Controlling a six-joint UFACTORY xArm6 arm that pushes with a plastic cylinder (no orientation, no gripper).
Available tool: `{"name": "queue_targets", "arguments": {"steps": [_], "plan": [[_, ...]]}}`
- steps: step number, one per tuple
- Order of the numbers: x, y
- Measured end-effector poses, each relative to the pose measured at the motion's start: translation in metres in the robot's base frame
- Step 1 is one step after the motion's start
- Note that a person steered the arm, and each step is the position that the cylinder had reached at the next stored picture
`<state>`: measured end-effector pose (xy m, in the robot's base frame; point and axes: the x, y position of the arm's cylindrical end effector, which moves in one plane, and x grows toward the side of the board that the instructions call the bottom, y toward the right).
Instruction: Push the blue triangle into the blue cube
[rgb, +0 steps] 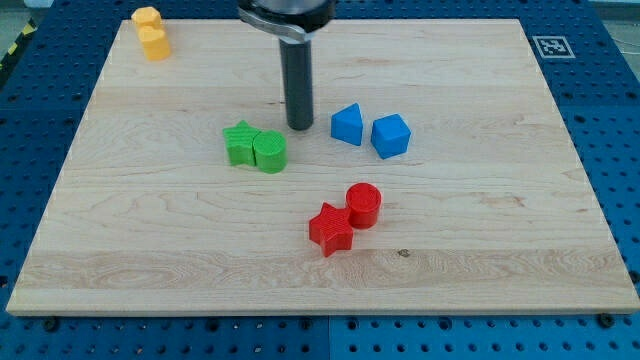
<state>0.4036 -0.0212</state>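
Observation:
The blue triangle (347, 124) sits near the middle of the wooden board (180, 240). The blue cube (390, 135) stands just to its right, with a very narrow gap or light contact between them. My tip (300, 126) rests on the board a short way left of the blue triangle, not touching it, and just up and right of the green blocks. The dark rod rises straight up from it to the view's top.
A green star (240, 143) and a green cylinder (270, 152) touch each other left of my tip. A red star (330, 229) and a red cylinder (363, 205) sit together lower down. Two yellow blocks (150, 32) stand at the top left corner.

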Motion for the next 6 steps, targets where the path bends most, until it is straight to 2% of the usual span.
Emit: {"name": "queue_targets", "arguments": {"steps": [1, 2, 3, 4, 5, 6], "plan": [[0.01, 0.02], [0.01, 0.064], [0.028, 0.068], [0.067, 0.091], [0.078, 0.172], [0.042, 0.214]]}}
